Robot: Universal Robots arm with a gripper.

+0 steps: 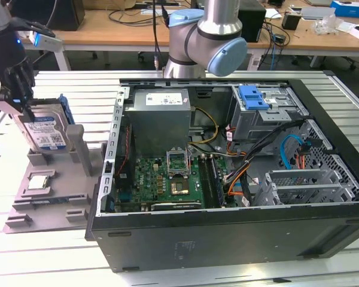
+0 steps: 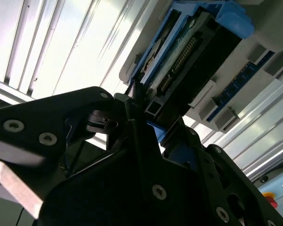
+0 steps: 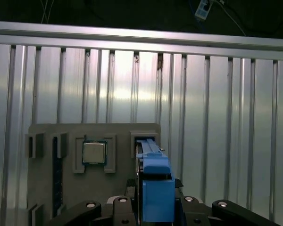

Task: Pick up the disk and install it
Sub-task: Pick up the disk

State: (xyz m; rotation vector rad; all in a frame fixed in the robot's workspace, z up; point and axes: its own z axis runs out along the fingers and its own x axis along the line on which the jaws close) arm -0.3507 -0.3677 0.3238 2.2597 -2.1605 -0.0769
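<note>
My hand [image 1: 24, 109] is clenched on the disk [image 1: 48, 130], a finger on either side of it. The disk stands on edge, leaning a little, at the slot of the grey holder [image 1: 48, 200] on the exterior view's left. On that same holder, near the disk's slot, the small square processor chip [image 3: 94, 152] lies flat in its own pocket. The holder sits on the ribbed metal counter [image 1: 42, 263] just beside the open computer case [image 1: 227, 239], whose grey drive cage [image 1: 246, 122] with a blue latch is well apart from the disk.
</note>
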